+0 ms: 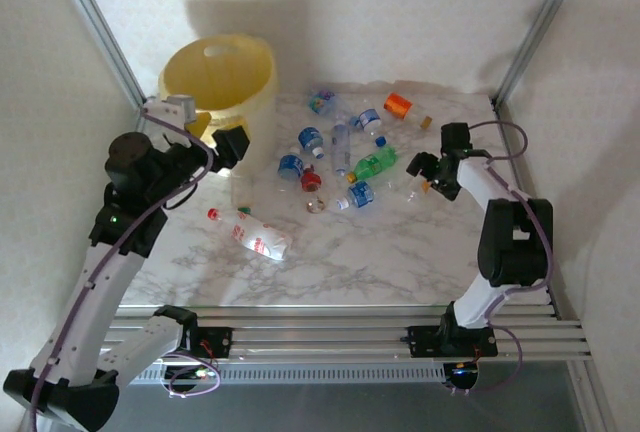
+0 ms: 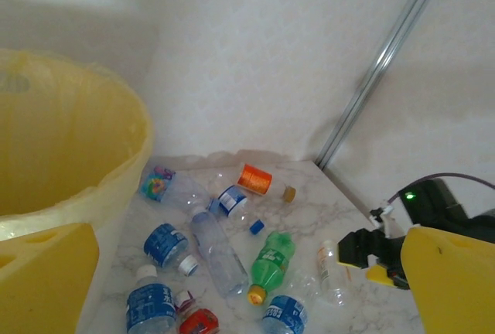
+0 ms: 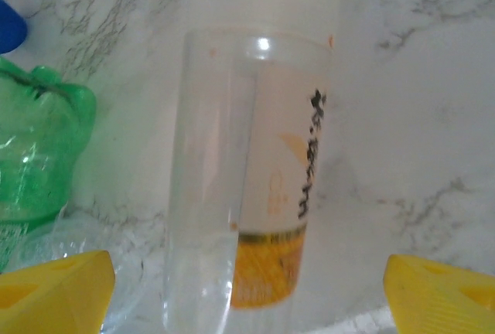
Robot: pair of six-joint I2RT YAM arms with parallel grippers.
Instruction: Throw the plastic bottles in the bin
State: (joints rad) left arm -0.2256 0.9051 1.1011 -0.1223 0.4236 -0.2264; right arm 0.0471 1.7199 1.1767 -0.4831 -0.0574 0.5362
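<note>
Plastic bottles, small, crushed, clear and green, lie strewn across the middle of the white marble-patterned table. That's the top camera. The round pale-yellow plastic bin stands at the far left corner. One clear bottle with a red label and red cap lies alone, nearer than the rest and left of the middle. An orange-labelled bottle lies at the far edge of the scatter. The left gripper hangs at the bin's near side with nothing in it. Over on the right, the right gripper is low at the right edge of the pile.

Left wrist camera now. The yellow fingers sit at the two bottom corners, jaws spread wide and empty. The bin's wall and yellowish liner rise at the left. Beyond lie the bottles, blue labels among them, and a green bottle with an orange cap. Across the pile, a clear bottle with an orange-and-white label lies by the right gripper's tips.

Right wrist camera. That clear bottle lies on the marble between the yellow fingertips, jaws spread, both pads apart from it. The green bottle is just to its left.
</note>
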